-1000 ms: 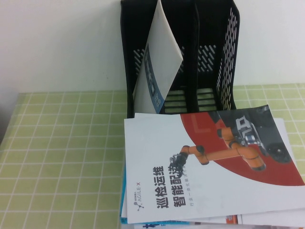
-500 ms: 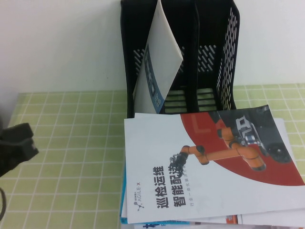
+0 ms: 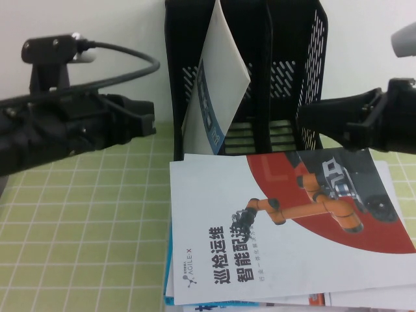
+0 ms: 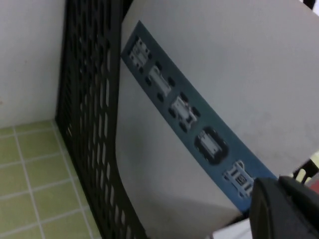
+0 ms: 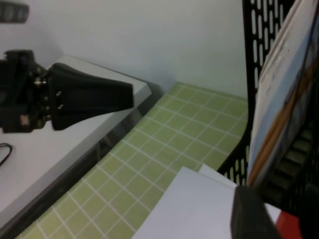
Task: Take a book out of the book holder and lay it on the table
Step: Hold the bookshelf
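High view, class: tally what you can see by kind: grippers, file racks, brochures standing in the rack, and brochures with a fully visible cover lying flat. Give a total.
Grippers: 2, left gripper and right gripper
Racks: 1, book holder
Standing brochures: 1, book
Flat full-cover brochures: 1, orange-arm brochure
Total: 5

- Book holder: black plastic, walls punched with rows of slanted slots.
- Book in the holder: plain white back crossed by a blue-grey strip printed with small white vehicles; right wrist view shows its cover edge pale blue over sandy orange-brown.
- Robot-arm brochure: white ground, red curved field, orange robot arm, bold black Chinese title.
- Surface: light green square tiles, white grid lines.
- Left gripper: matte black.
- Right gripper: matte black.
- Wall: plain off-white.
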Robot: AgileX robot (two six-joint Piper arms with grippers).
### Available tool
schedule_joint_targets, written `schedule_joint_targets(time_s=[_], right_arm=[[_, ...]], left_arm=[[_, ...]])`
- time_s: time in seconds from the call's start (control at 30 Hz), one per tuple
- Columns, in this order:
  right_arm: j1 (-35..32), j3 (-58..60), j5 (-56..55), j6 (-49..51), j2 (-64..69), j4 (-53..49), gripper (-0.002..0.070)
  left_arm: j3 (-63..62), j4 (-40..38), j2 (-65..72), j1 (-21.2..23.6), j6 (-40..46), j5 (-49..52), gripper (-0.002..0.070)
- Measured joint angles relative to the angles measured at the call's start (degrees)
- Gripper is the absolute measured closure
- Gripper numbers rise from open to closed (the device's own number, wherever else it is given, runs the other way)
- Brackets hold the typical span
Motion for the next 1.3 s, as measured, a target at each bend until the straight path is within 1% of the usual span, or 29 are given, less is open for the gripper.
schedule_joint_targets(time_s=[0.1,0.17,0.23,0.37,0.47,0.53,0.63,0.77,0.9,1.07,1.3], right_arm=[[0.11,-2.1,2.56,-4.99,3.91,5.55,0.0377],[0.95,-3.26,2.73,-6.73,5.44,8.13,0.0338],[2.59,-4.46,1.09,-8.67,6.73,10.23,0.0322],[8.49,-6.8,-5.43,-11.35,9.04,11.85,0.0314],[15.24,-8.29,-16.14,-13.91,10.66,12.64,0.0311],[19.78,-8.75,-25.3,-16.44,11.83,13.09,0.0311],[23.47,-9.22,-32.55,-18.38,13.82,13.61,0.0311],[24.04,-9.74,-34.7,-16.83,16.37,14.16,0.0311],[24.04,-9.74,-37.75,-15.79,18.68,14.28,0.0311],[24.04,-10.5,-37.11,-15.79,19.62,14.49,0.0311],[23.71,-17.27,-38.74,-15.79,22.88,14.21,0.0311]], left_arm=[[-3.89,-1.17,4.27,0.0,3.59,0.42,0.0678],[-6.16,-1.4,6.25,0.0,6.83,2.36,0.0678],[-7.64,-1.54,7.4,0.0,9.48,3.95,0.0678],[-9.17,-1.54,7.58,0.0,10.99,4.56,0.0678],[-10.41,-1.54,7.58,0.27,11.48,4.1,0.0678],[-11.04,-2.7,7.58,0.84,11.48,4.1,0.0678],[-11.38,-6.16,7.58,1.71,12.0,4.1,0.0678],[-11.38,-9.29,7.58,1.86,13.06,3.87,0.0678],[-11.49,-10.07,7.58,1.86,13.61,5.21,0.0678],[-11.49,-10.45,7.58,1.86,13.73,6.35,0.0678],[-11.49,-11.96,7.58,1.86,13.73,6.35,0.0678]])
